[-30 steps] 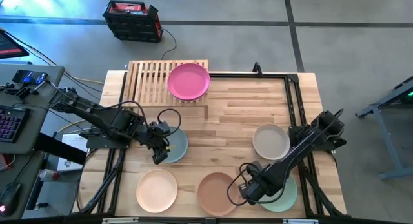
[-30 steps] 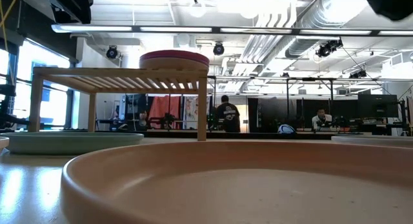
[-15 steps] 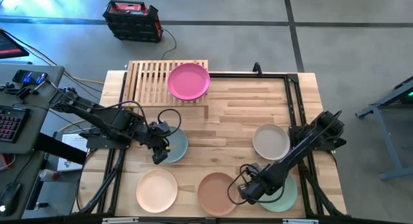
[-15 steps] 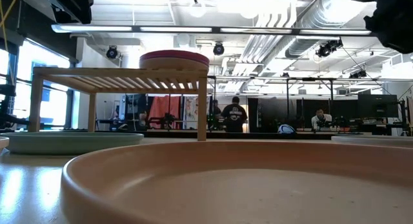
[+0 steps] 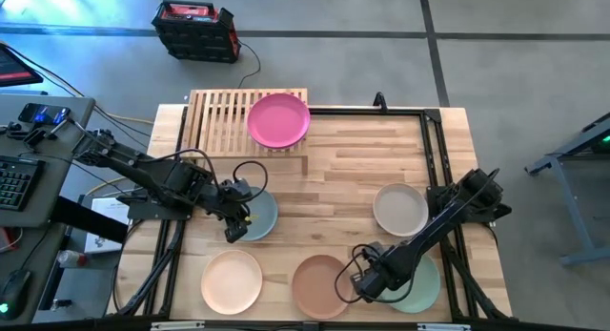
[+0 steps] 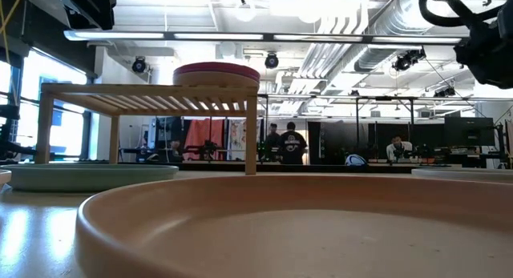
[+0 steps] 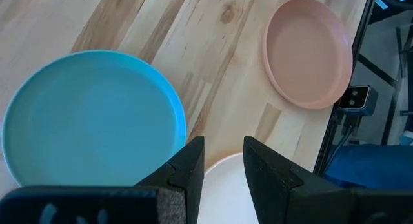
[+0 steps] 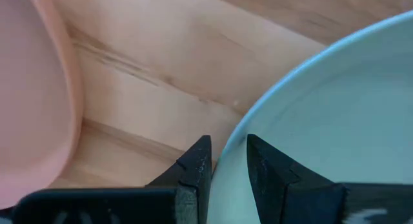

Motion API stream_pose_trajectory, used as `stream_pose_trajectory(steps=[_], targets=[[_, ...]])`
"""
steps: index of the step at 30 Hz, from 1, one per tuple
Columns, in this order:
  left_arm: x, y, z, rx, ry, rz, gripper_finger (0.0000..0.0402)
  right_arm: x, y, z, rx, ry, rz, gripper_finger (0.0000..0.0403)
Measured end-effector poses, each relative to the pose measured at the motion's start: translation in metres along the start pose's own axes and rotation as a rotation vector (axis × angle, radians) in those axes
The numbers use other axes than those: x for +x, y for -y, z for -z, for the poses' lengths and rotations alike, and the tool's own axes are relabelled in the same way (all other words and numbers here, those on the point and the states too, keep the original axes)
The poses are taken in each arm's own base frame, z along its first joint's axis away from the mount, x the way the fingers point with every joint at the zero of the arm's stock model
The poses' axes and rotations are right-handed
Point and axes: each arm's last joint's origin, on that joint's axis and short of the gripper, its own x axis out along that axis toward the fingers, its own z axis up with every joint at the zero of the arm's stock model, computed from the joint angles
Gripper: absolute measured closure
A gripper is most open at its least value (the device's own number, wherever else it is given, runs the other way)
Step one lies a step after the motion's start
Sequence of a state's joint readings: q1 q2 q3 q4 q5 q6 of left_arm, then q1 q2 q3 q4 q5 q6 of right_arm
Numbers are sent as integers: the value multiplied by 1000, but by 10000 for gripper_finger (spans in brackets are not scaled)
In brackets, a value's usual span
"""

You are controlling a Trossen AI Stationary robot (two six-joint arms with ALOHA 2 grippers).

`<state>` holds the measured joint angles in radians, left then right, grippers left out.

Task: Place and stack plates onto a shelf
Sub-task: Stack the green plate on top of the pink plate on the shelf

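Note:
The slatted wooden shelf [image 5: 229, 119] stands at the table's far left, and a magenta plate [image 5: 278, 119] rests flat on its right end. On the tabletop lie a grey-teal plate [image 5: 264, 217], a peach plate [image 5: 232, 281], a brown plate [image 5: 319, 285], a cream plate [image 5: 400, 209] and a mint green plate [image 5: 424, 285]. My right gripper [image 8: 229, 164] points down at the mint plate's left rim [image 8: 258, 114], open, one finger outside the rim and one over the plate's inside. My left gripper [image 7: 224, 162] hangs open above the near edge of the grey-teal plate [image 7: 90, 114].
A black frame [image 5: 429, 159] runs along the table's edges. A small camera [image 7: 358, 98] sits at the near edge beside the brown plate [image 7: 308, 53]. Bare wood lies in the table's middle [image 5: 334, 188]. People stand in the room behind the table [image 6: 290, 146].
My right gripper has come straight down toward the mint green plate's left rim, its fingers still apart as before. The plates have kept their places.

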<state>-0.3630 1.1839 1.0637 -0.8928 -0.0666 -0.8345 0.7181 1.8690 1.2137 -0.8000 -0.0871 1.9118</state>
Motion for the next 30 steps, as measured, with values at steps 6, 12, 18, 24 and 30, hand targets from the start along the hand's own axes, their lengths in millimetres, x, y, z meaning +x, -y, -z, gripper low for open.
stream_pose_trajectory(steps=[6,12,18,24,30], targets=[[0,0,0,0,0,0,305,1,2,-1,3,17,27,336],[0,0,0,0,0,0,305,9,1,0,-4,-10,55,362],[0,0,0,0,1,0,305,9,0,0,-29,-22,54,386],[0,0,0,0,1,0,305,0,-4,2,-58,-10,66,401],[0,0,0,1,1,0,305,-9,-10,5,-91,-7,47,403]])
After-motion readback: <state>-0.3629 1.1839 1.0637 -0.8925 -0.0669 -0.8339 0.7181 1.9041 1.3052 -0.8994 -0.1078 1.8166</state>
